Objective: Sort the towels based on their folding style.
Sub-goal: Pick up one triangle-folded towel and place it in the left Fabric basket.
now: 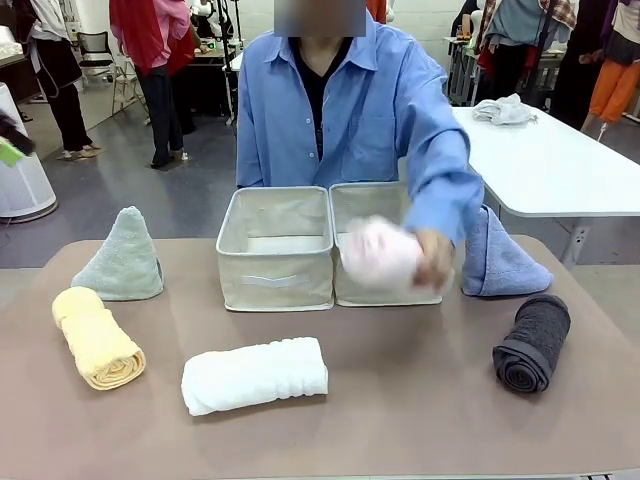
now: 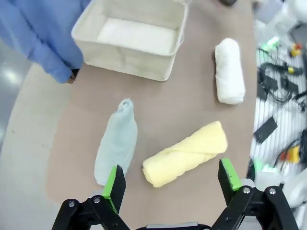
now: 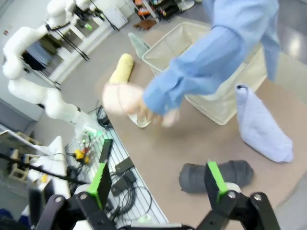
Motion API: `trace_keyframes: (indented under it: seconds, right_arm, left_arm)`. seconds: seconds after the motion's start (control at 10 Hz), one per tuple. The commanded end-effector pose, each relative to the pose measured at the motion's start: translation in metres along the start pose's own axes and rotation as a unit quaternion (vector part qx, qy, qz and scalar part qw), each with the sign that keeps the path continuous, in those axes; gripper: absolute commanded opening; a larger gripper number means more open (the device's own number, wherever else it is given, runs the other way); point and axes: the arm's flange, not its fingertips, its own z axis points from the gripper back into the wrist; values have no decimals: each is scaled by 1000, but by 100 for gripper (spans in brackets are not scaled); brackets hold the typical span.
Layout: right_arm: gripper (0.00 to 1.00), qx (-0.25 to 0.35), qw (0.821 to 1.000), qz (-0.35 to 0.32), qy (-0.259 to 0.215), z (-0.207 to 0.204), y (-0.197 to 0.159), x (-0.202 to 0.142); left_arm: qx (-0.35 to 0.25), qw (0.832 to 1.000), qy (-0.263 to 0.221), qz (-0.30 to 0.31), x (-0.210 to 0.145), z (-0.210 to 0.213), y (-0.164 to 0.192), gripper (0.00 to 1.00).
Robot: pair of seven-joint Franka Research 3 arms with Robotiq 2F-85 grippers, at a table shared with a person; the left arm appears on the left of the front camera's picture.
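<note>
Front view: the person's hand (image 1: pixel 435 258) holds the pink rolled terry towel (image 1: pixel 380 255), blurred, before the right beige fabric bin (image 1: pixel 365 192). Both arms' jaws gape empty, left short of the yellow rolled towel (image 2: pixel 184 153) and right short of the dark grey roll (image 3: pixel 237 172). Reaching now risks striking the person's outstretched arm.

Colour key, as you see it from the front. Rolls: yellow roll (image 1: pixel 97 350), plain; white roll (image 1: pixel 255 375), faintly ribbed; pink roll (image 1: pixel 380 255), pale and blurred; dark grey roll (image 1: pixel 532 343), charcoal throughout. Cones: grey-green cone (image 1: pixel 122 258); light blue cone (image 1: pixel 497 260). You find the two fabric bins (image 1: pixel 275 275) an unpatterned beige, the counter (image 1: pixel 420 410) a flat taupe-brown, and the person's sleeve (image 1: pixel 440 170) mid-blue.
</note>
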Motion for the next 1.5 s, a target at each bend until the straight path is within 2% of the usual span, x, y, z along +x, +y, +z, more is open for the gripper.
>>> trace_keyframes:
  seconds: [0.0, 0.2, 0.3, 0.5, 0.7, 1.0, 1.4]
  right_arm:
    - [100, 5, 1000, 2, -4, 0, -1, -1]
    - [100, 5, 1000, 2, -4, 0, -1, -1]
    - [100, 5, 1000, 2, -4, 0, -1, -1]
    - [100, 5, 1000, 2, -4, 0, -1, -1]
    - [100, 5, 1000, 2, -4, 0, -1, -1]
    - [100, 5, 1000, 2, -4, 0, -1, -1]
    - [100, 5, 1000, 2, -4, 0, -1, -1]
  left_arm:
    - [50, 976, 141, -161, 39, -39, 17, 100]
    - [35, 948, 214, -233, 65, -87, 11, 100]
    - [31, 942, 234, -238, 71, -105, 11, 100]
    - [3, 938, 240, -251, 67, -135, 12, 100]
    - [25, 939, 249, -236, 58, -156, 23, 100]
    - [34, 944, 239, -225, 49, -185, 37, 100]
    - [46, 949, 232, -207, 53, -175, 41, 100]
